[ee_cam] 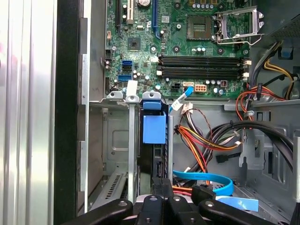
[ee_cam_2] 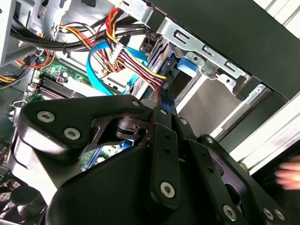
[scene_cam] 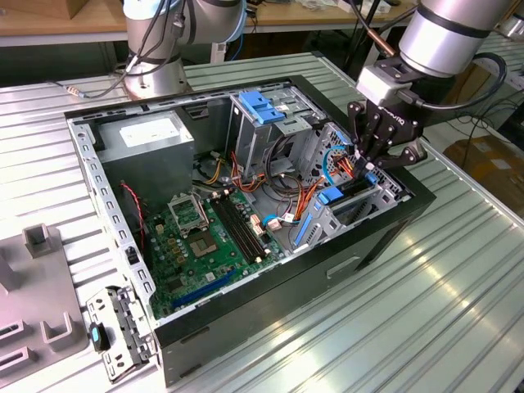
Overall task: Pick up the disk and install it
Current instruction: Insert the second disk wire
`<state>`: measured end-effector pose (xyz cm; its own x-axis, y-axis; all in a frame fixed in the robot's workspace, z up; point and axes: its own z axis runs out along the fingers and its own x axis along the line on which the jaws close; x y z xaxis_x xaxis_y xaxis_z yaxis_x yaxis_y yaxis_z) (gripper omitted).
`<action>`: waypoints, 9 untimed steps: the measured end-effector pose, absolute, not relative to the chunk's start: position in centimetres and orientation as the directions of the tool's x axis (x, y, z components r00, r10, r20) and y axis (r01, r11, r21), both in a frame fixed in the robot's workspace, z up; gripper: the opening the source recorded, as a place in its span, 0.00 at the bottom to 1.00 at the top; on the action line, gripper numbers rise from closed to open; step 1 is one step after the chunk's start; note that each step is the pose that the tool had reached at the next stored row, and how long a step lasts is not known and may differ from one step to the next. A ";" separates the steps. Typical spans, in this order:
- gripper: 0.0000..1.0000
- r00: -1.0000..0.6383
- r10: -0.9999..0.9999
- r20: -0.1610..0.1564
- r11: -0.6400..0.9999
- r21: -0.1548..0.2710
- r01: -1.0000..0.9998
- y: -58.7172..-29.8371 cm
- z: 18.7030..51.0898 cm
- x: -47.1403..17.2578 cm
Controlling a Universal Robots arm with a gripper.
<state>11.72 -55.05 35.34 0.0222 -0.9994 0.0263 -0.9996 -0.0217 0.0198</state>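
The disk (ee_cam: 153, 157) stands on edge in the narrow drive bay at the case's corner, its blue rail tab (ee_cam: 153, 129) facing up. In the exterior view its blue rail (scene_cam: 331, 196) shows in the bay at the case's right end. My gripper (scene_cam: 372, 168) hangs straight over that bay. Its black fingers are shut together, and the tips (ee_cam: 161, 183) sit at the disk's near edge. In the second wrist view the gripper (ee_cam_2: 161, 105) points at the blue rail (ee_cam_2: 175, 70) beside the bay's metal wall.
The open computer case (scene_cam: 385, 237) lies on a ribbed metal table. Coloured cables (ee_cam: 201, 136) and a blue ribbon cable (ee_cam_2: 96, 70) crowd the bay. The motherboard (scene_cam: 201, 237), grey power supply (scene_cam: 147, 135) and blue-latched cage (scene_cam: 260, 106) lie beyond. A hand (ee_cam_2: 288, 176) is outside the case.
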 end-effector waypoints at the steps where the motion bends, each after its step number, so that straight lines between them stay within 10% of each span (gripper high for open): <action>1: 0.11 0.022 -0.999 0.026 -0.022 0.020 -1.000 -55.1 35.3 11.7; 9: 0.11 0.022 -0.999 0.026 -0.022 0.019 -1.000 -55.1 35.3 10.6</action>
